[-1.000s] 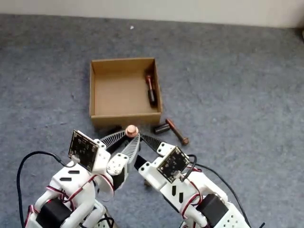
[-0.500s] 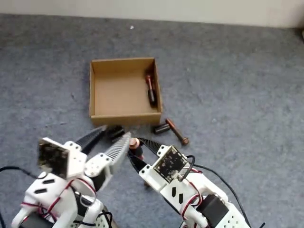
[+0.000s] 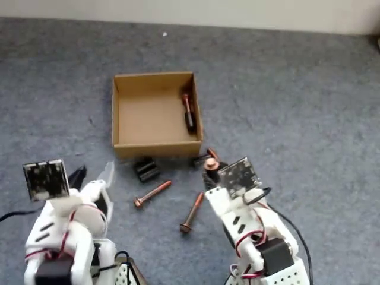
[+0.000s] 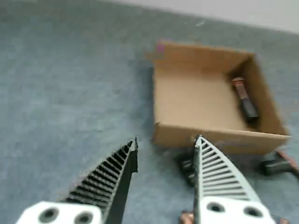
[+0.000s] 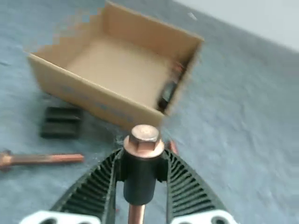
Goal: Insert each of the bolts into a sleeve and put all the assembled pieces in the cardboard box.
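Note:
My right gripper (image 5: 140, 156) is shut on a black sleeve with a copper bolt (image 5: 142, 140) through it, held upright just off the cardboard box's (image 3: 155, 148) front right corner. Seen from above, this gripper (image 3: 209, 173) hides part of a further sleeve (image 3: 198, 160). One assembled piece (image 3: 189, 113) lies inside the box by its right wall. My left gripper (image 4: 167, 142) is open and empty, back at the left (image 3: 92, 174). On the carpet two loose black sleeves lie before the box, with two bare bolts (image 3: 153, 193) (image 3: 193, 212) nearer the arms.
Grey carpet covers the whole work surface, with free room left and right of the box (image 4: 233, 140). A pale wall edge runs along the far side. Cables trail behind both arm bases.
My left gripper opened, let go of the piece and drew back to the left. My right gripper carried the assembled piece to the right, closer to the box. Two bolts on the carpet are uncovered.

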Controlling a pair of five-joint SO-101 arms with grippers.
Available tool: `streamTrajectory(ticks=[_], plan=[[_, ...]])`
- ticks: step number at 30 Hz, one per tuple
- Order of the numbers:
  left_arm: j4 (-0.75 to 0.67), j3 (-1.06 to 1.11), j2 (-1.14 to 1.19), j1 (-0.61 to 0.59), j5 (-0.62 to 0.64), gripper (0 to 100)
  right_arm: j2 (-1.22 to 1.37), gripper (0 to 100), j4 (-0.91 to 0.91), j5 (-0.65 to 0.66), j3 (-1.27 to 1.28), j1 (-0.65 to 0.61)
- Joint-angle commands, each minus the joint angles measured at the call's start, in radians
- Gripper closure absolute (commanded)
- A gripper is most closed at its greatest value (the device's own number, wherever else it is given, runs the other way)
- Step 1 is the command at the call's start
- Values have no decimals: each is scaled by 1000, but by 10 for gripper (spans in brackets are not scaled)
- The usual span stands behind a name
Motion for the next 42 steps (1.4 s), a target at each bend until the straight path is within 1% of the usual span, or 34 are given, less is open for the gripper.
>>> streamTrajectory(ticks=[1,3,5,7,10,12,15,18,24,27,33,42], plan=[[-89,186,4,-165,-11,787,-15,994,12,5,-51,68],[-133,297,4,-176,-12,815,-13,994,15,-25,-51,74],[-172,397,4,-174,-32,897,-13,994,13,-55,-53,74],[-209,478,4,-174,-66,997,-13,994,13,-55,-58,74],[-247,535,4,-180,-91,969,-12,994,12,-52,-61,74],[-250,533,4,-199,-86,992,-2,994,8,-52,-65,73],[-250,544,4,-202,-84,993,90,994,-48,-54,-125,73],[-250,558,4,-203,-87,993,262,994,-119,-57,-193,73],[-284,575,4,-202,-87,993,650,994,-277,-58,-412,71],[-284,575,4,-202,-87,993,822,994,-358,-58,-526,42],[-284,575,4,-200,-87,993,1115,994,-501,-58,-763,15],[-285,575,4,-200,-87,993,1478,994,-636,-58,-1035,16]])
